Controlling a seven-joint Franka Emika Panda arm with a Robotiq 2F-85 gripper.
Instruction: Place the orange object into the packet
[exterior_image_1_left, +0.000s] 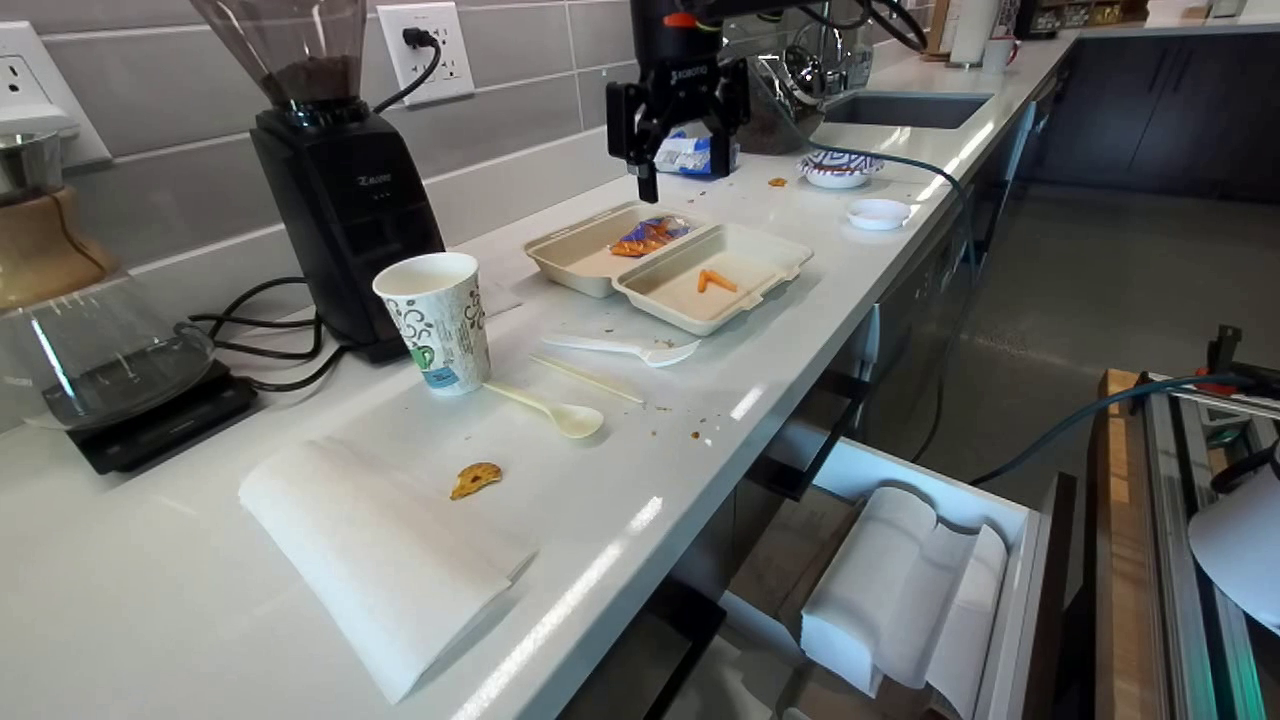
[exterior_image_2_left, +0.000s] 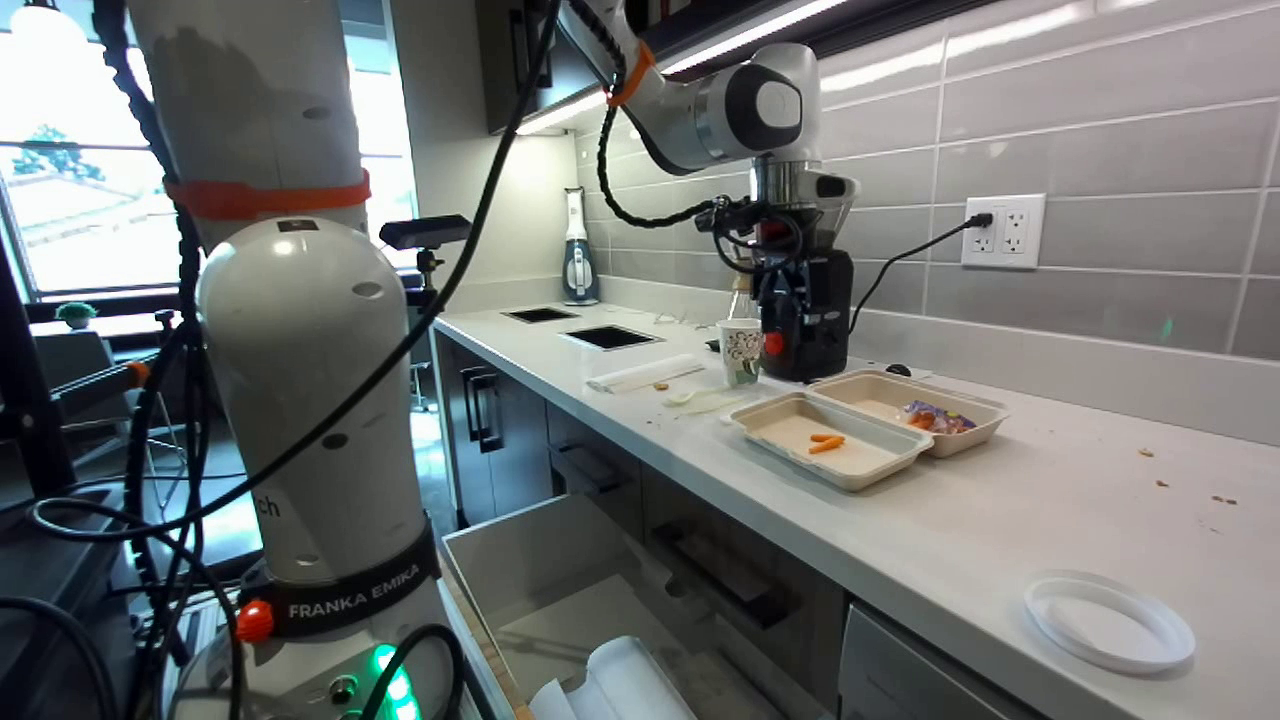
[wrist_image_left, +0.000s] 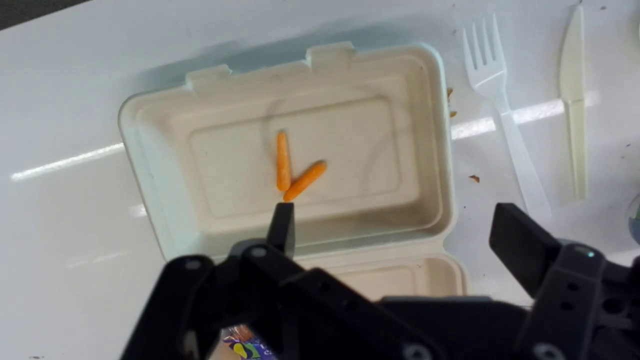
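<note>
Lying in a V just left of centre in the wrist view, two orange carrots (wrist_image_left: 283, 162) are held by one half of an open container (wrist_image_left: 350, 135); in an exterior view, upper middle, the packet (exterior_image_1_left: 650, 237) is cradled by the adjoining half. The gripper (wrist_image_left: 400, 232), lower in the wrist view, is spread wide.

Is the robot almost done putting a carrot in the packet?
Doesn't look like it. Done: the food container lies open. In hand: nothing; the gripper is open and empty. Left: two carrots lie loose in one half while the packet sits in the other, so one must be picked up and put inside.
</note>
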